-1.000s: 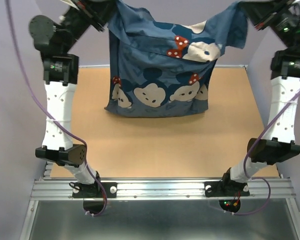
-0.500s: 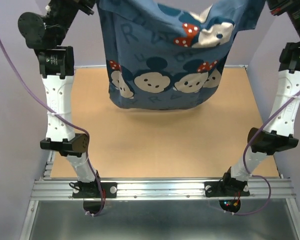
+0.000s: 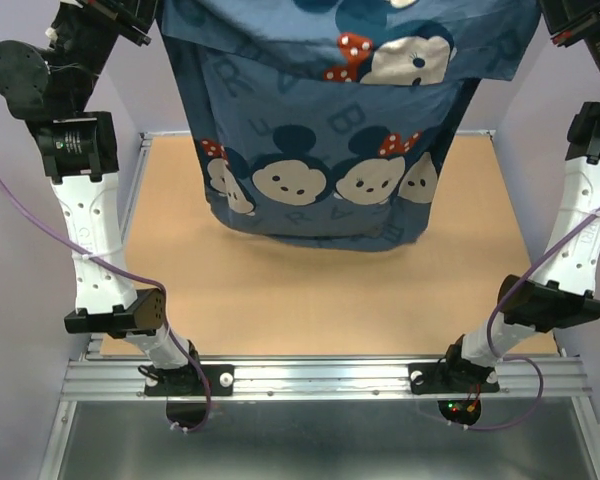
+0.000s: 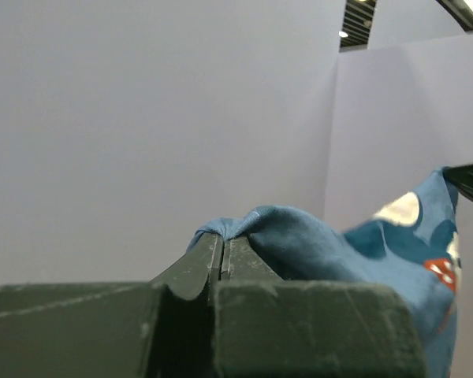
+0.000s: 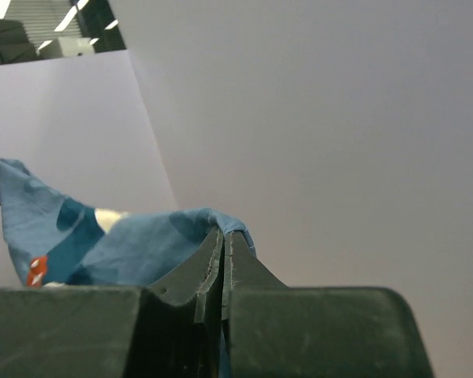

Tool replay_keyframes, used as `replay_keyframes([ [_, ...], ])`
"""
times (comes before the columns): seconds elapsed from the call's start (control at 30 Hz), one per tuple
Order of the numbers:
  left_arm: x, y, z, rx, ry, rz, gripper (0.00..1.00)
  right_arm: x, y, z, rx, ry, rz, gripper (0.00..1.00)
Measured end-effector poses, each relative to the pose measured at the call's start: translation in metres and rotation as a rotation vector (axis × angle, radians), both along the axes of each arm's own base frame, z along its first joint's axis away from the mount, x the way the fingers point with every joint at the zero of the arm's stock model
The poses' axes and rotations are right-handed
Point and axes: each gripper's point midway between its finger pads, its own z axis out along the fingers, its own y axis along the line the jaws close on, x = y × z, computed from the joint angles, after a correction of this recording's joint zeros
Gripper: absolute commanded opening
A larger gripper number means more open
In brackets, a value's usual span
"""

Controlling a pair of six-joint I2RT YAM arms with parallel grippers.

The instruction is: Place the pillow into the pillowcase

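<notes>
- Clenched on pillowcase (image 3: 320,170) top corners: left hand (image 4: 222,246), right hand (image 5: 224,236); hung high over far bench (image 3: 320,300).
- No pillow in sight, maybe inside.
- Could slip from thin pinches, dropping a corner.

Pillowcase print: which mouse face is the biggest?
The face high on the pillowcase, right of the big red bow; the row of faces below is clearly smaller.

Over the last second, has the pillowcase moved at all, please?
Yes. The pillowcase has risen toward the overhead camera, hiding more of the far edge of the table.
</notes>
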Motion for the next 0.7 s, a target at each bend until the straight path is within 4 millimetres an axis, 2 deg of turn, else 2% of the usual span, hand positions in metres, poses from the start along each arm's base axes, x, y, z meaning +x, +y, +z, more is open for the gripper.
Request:
replay_keyframes([
  [0.07, 0.006, 0.011, 0.002, -0.028, 0.007, 0.029, 0.00, -0.001, -0.011, 0.008, 0.020, -0.022, -0.041, 0.01],
  [0.2, 0.009, 0.010, -0.009, -0.038, 0.034, 0.029, 0.00, -0.007, -0.015, 0.015, 0.054, -0.053, -0.069, 0.01],
  [0.3, 0.029, 0.005, -0.018, -0.032, 0.067, -0.001, 0.00, 0.008, -0.020, 0.013, 0.071, -0.048, -0.067, 0.01],
  [0.37, 0.047, 0.003, -0.022, -0.031, 0.072, -0.002, 0.00, 0.033, -0.031, 0.008, 0.093, -0.036, -0.071, 0.00],
  [0.4, 0.065, -0.003, -0.028, -0.028, 0.078, -0.006, 0.00, 0.042, -0.035, 0.008, 0.101, -0.039, -0.077, 0.00],
  [0.57, 0.128, -0.019, -0.054, -0.028, 0.098, 0.046, 0.00, 0.113, -0.065, -0.027, 0.172, 0.052, -0.115, 0.01],
  [0.63, 0.146, -0.021, -0.066, -0.028, 0.120, 0.070, 0.00, 0.127, -0.072, -0.038, 0.191, 0.083, -0.135, 0.01],
  [0.7, 0.155, -0.017, -0.069, -0.027, 0.119, 0.108, 0.00, 0.129, -0.074, -0.039, 0.186, 0.084, -0.156, 0.01],
])
